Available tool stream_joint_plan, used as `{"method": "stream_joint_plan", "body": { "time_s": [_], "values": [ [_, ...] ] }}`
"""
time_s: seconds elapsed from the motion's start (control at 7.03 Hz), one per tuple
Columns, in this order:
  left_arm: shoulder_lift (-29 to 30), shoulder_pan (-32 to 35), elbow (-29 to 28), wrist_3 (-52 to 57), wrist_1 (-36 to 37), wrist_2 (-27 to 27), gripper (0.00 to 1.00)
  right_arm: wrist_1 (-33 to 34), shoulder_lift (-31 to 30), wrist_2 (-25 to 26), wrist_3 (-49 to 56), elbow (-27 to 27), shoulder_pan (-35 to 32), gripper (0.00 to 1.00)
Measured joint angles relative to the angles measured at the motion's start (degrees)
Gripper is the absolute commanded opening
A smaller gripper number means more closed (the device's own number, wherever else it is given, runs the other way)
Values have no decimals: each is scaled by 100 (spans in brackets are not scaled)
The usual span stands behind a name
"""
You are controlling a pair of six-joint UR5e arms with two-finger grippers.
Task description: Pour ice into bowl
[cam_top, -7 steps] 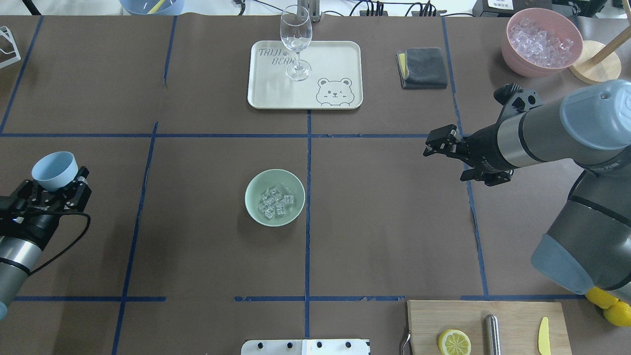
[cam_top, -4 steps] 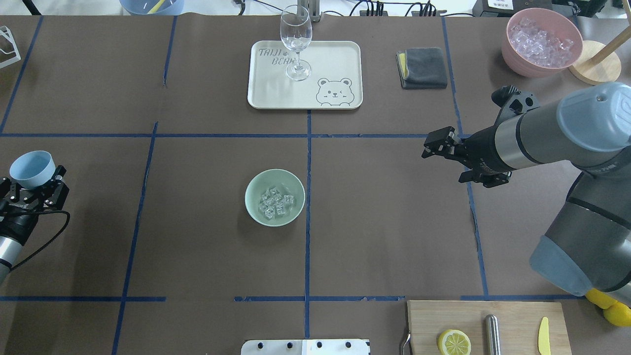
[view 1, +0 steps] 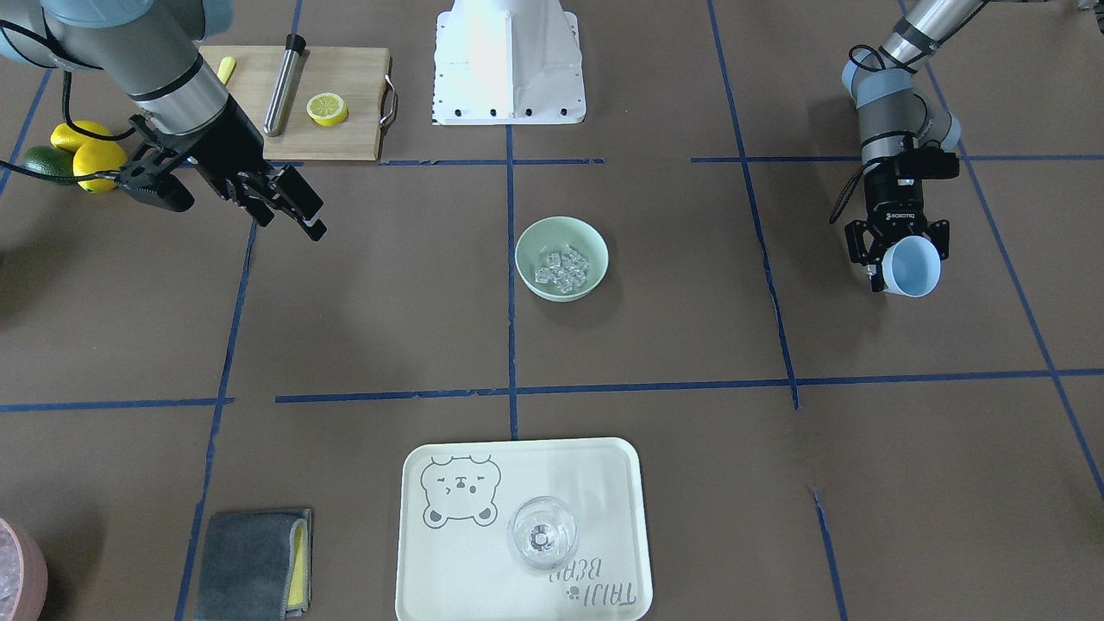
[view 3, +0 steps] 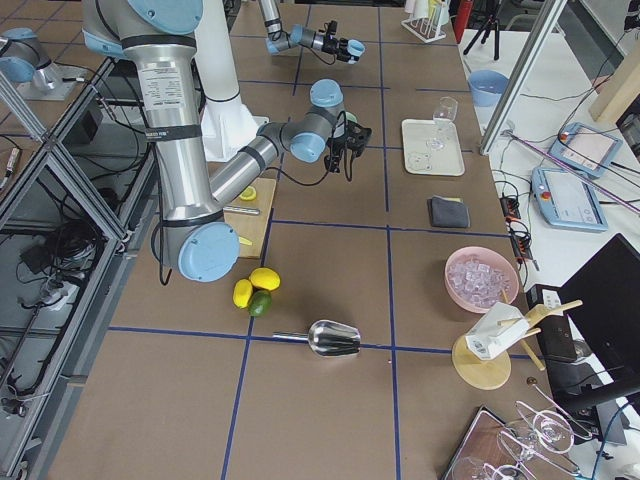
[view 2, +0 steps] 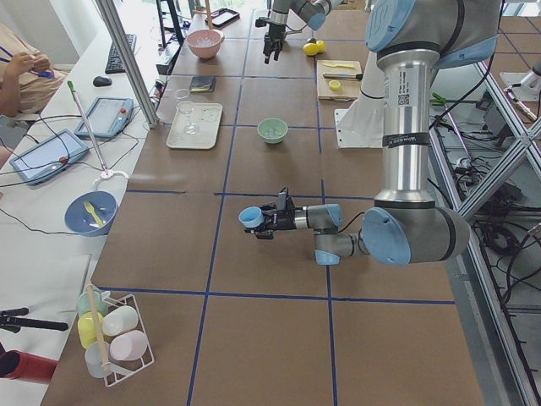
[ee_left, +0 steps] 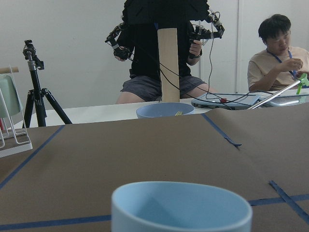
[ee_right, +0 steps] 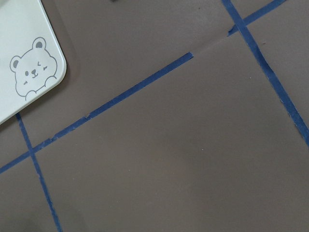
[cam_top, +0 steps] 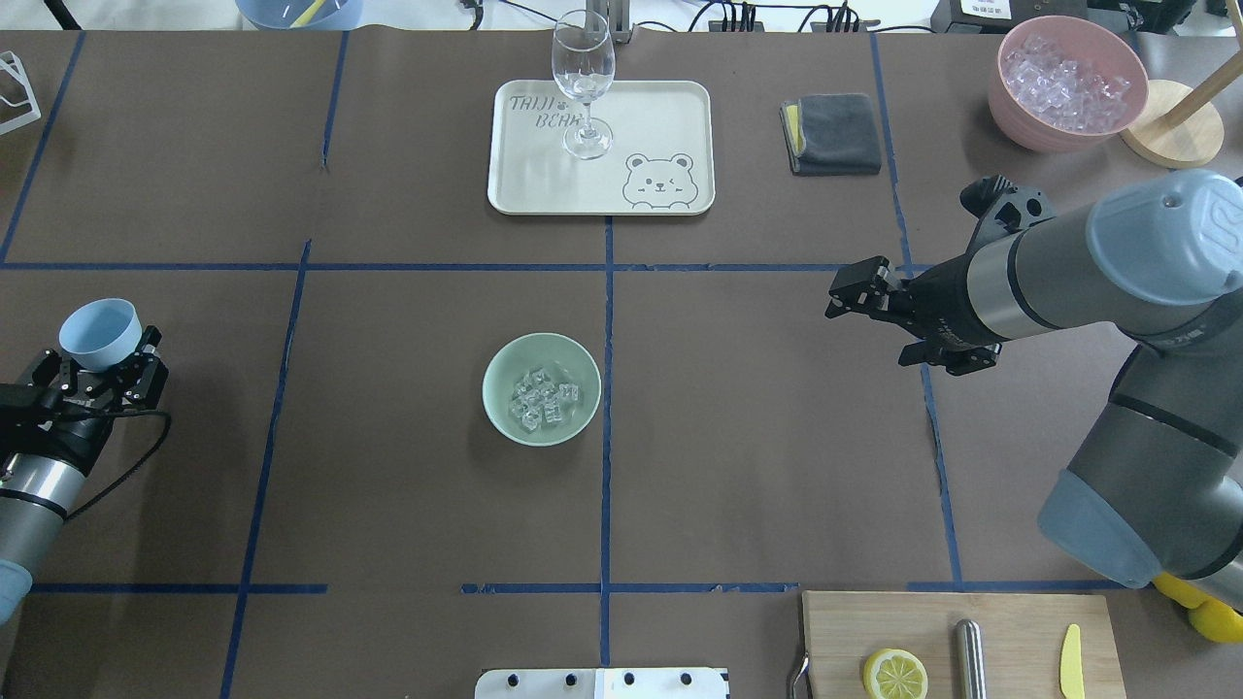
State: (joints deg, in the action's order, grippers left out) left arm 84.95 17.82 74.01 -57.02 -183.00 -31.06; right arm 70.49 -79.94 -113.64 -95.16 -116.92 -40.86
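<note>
Clear glassy ice cubes already lie in the round mint-green matte bowl mid-table, so w/ left gripper clamped on the empty-looking pale-blue cup well apart, lower it upright, release once seated; right gripper gapes, holding nothing.

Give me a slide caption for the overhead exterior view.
Overhead: ice sits in the mint bowl, left gripper holds the empty blue cup aside, right gripper hovers open.

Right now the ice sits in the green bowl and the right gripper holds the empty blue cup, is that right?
Not quite: the left gripper holds the empty blue cup, as the overhead view shows. The ice does sit in the green bowl.
</note>
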Motion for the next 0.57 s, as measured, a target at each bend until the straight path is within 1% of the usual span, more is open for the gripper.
{"method": "stream_joint_plan", "body": {
  "time_s": [0.28,0.43,0.57],
  "values": [
    [-32,-3,-97,-61,-15,-10,51,0,10,6,-5,-5,5,100],
    [-72,-6,-112,-69,-25,-17,64,0,15,6,-13,-15,5,100],
    [-141,-9,-113,-72,-58,-21,80,0,23,3,-23,-38,4,100]
  ]
}}
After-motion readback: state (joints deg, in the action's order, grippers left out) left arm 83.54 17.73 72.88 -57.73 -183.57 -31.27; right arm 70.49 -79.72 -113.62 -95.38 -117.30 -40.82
